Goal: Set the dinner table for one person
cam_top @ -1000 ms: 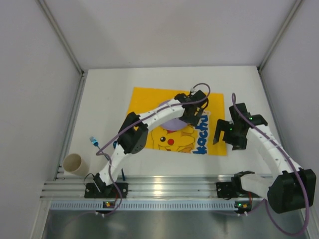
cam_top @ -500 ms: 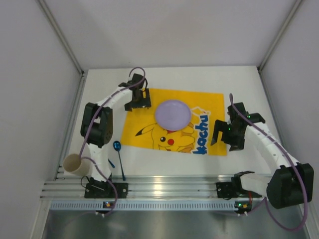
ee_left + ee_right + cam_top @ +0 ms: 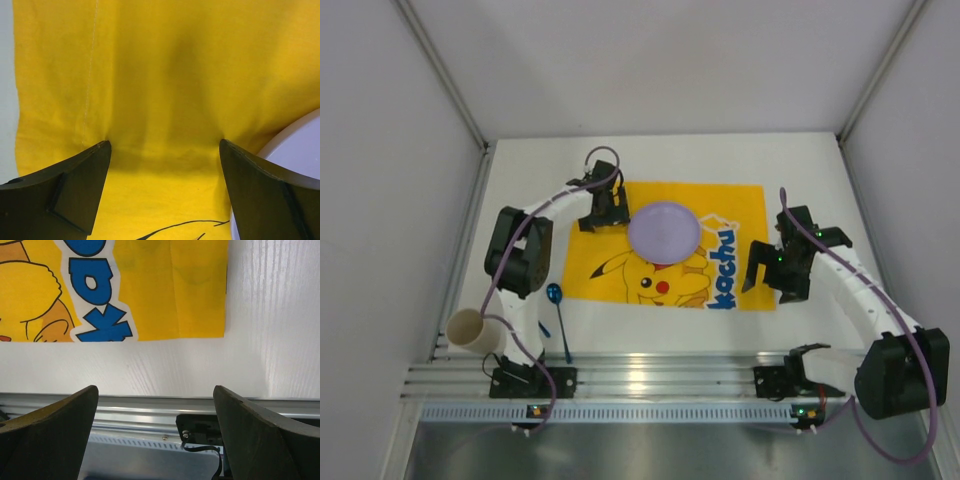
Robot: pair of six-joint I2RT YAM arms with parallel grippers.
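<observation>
Swinging away from the middle of the mat, the left arm is now reaching over the mat's far-left corner, leaving the purple plate [image 3: 664, 232] uncovered. The left gripper [image 3: 165, 145] is hovering low over the yellow mat [image 3: 745, 200] with its jaws spread and nothing between them. The cloth is puckering slightly between its 2 fingers, and the plate's rim is showing just beside the right one. The right gripper [image 3: 155, 390] is hanging above the mat's near-right corner, jaws also spread wide and empty.

The dinner table [image 3: 800, 165] is lying white and bare around the mat. The plate is sitting on the mat's far half. The blue spoon [image 3: 554, 293] is lying just off the mat's left edge, and the paper cup [image 3: 470, 330] is standing well apart, at the near-left.

Judging by this, the plate step is looking done, and the setting for 1 person is needing the spoon next. That is calling for the left gripper to come back toward the near edge, drop over the thin handle and close on it.

Blue letters on the mat are reading "kachu", beside a Pikachu drawing.
</observation>
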